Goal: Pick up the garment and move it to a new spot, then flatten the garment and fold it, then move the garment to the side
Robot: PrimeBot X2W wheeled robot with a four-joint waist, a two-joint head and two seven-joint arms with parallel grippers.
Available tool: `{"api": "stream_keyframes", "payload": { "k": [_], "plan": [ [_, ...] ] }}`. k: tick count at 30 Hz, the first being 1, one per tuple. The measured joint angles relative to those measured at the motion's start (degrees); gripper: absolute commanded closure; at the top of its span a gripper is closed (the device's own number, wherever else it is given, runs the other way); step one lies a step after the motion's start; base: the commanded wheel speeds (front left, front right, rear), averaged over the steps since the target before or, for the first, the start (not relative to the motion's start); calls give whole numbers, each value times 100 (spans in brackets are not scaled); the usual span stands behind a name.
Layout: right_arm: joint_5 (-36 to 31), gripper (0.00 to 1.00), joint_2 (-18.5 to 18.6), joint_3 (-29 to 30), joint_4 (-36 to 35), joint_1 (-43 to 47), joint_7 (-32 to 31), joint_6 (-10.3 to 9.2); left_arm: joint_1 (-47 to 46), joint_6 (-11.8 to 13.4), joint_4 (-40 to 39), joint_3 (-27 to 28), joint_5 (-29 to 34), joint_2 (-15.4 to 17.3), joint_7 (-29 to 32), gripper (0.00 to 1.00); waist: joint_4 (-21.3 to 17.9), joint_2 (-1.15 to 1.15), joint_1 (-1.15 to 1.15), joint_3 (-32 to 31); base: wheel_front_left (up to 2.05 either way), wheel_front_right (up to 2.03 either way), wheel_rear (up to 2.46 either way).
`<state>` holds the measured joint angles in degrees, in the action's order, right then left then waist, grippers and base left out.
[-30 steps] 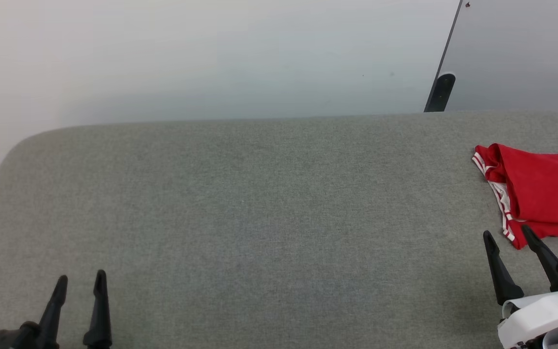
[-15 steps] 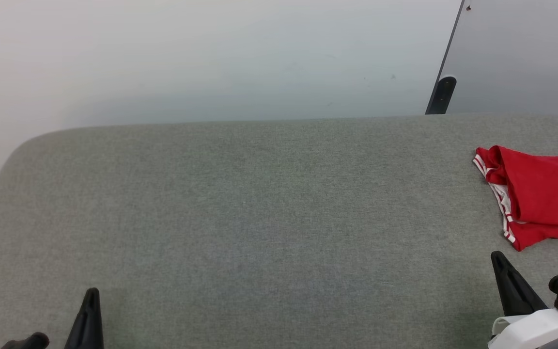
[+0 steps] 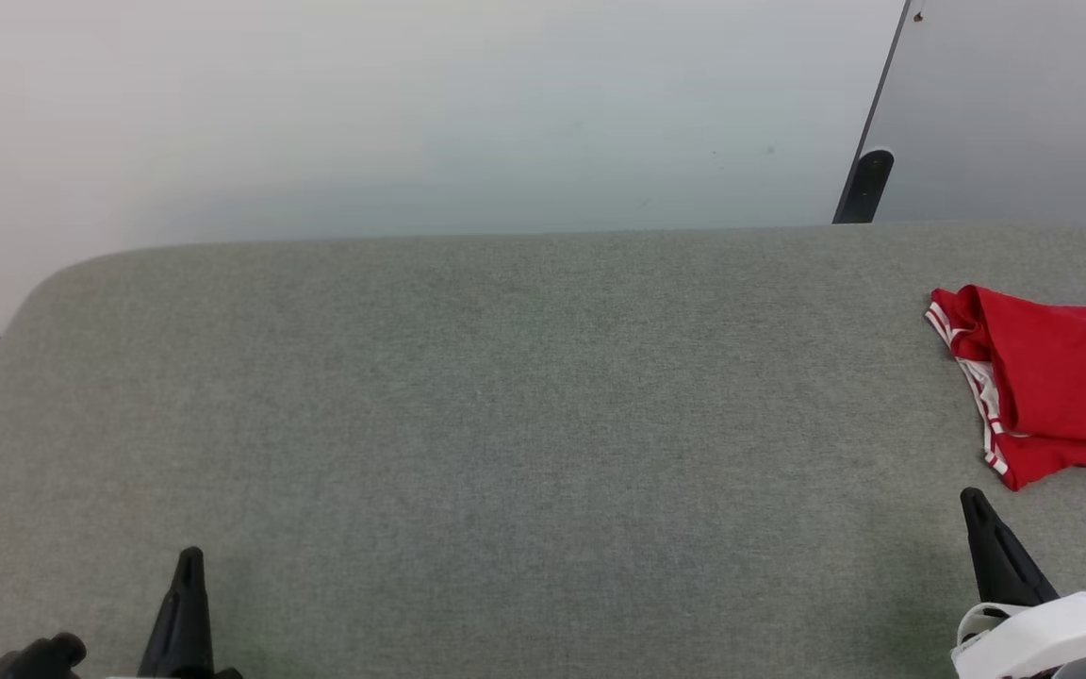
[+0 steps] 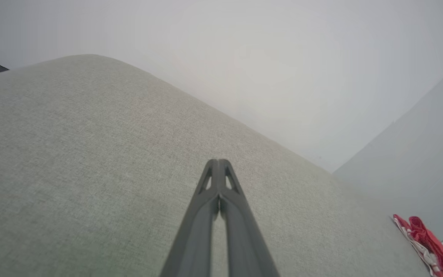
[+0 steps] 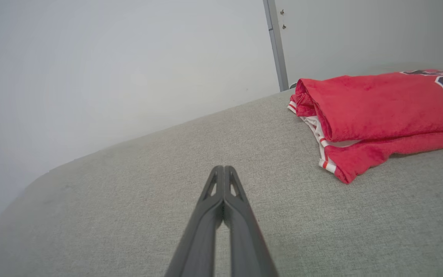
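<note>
The garment [image 3: 1061, 387], a red jersey with white-and-red striped trim and dark lettering, lies folded at the far right of the grey table [image 3: 505, 424]. It is cut off by the right edge of the head view. In the right wrist view the garment [image 5: 379, 111] lies ahead and to the right, and my right gripper [image 5: 224, 168] is shut and empty, short of its near corner. My right gripper [image 3: 971, 495] sits low at the lower right. My left gripper [image 4: 218, 161] is shut on nothing over bare table, low at the lower left [image 3: 189, 556]. The garment [image 4: 425, 240] shows far off to its right.
The grey fabric table has a rounded far-left corner [image 3: 62, 273] and a far edge against a white wall. A dark post [image 3: 863, 184] and a grey panel [image 3: 1014, 104] stand behind the far right.
Both grippers have gone from open to shut and have drawn back toward the bottom edge. The right one has backed away from the garment's near corner. The garment lies unmoved.
</note>
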<state>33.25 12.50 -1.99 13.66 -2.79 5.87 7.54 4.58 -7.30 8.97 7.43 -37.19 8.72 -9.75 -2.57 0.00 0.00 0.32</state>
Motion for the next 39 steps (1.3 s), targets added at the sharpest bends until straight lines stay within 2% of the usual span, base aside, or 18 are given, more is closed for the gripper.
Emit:
{"api": "stream_keyframes", "payload": {
  "k": [20, 39],
  "plan": [
    [1611, 100, -250, 226, 8, -75, -341, 0, -278, 0, 142, -21, -1489, -156, 432, 100, 48, 0, 0, -3, 0, 0, 0],
    [2820, 100, -453, 406, 13, -132, -594, -1, -504, 0, 247, -36, -2650, -282, 779, 100, 94, 0, 0, -5, 0, 0, 0]
  ]
}}
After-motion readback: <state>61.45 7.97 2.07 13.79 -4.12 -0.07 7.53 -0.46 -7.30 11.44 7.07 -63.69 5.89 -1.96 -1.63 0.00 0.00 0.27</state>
